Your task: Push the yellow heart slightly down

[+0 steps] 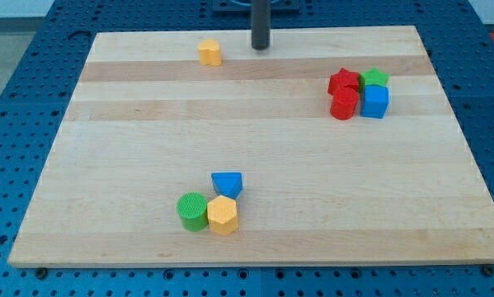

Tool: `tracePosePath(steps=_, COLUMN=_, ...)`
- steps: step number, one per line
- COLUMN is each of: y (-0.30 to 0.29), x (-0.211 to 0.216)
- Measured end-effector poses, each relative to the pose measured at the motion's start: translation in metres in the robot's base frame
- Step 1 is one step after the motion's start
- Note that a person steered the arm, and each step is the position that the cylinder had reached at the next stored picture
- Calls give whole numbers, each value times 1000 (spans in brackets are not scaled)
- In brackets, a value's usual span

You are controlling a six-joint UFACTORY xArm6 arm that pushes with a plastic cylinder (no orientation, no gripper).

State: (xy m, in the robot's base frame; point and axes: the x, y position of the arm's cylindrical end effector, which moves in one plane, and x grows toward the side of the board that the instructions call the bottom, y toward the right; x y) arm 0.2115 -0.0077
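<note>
Yellow heart (209,53), just left of our bare tip (261,47) that touches nothing, looks light and hard, so we push its top edge.

My tip (261,47) moves near the view's top, right of the yellow heart (209,53), apart.

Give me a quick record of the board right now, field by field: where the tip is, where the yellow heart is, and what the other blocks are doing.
tip: my tip near the view's top edge, right of the yellow heart, apart from it
target: yellow heart alone at top, left of centre
right cluster: red star, green star, red cylinder, blue cube, packed together
bottom cluster: blue triangle, green cylinder, yellow hexagon, bunched together
surface: wooden board
</note>
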Motion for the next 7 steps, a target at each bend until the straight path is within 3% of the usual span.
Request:
tracePosePath(steps=1, y=-56, x=0)
tracePosePath(steps=4, y=-79, x=142)
tracePosePath(steps=5, y=-79, x=154)
tracePosePath(steps=6, y=-78, x=120)
tracePosePath(steps=7, y=-62, x=119)
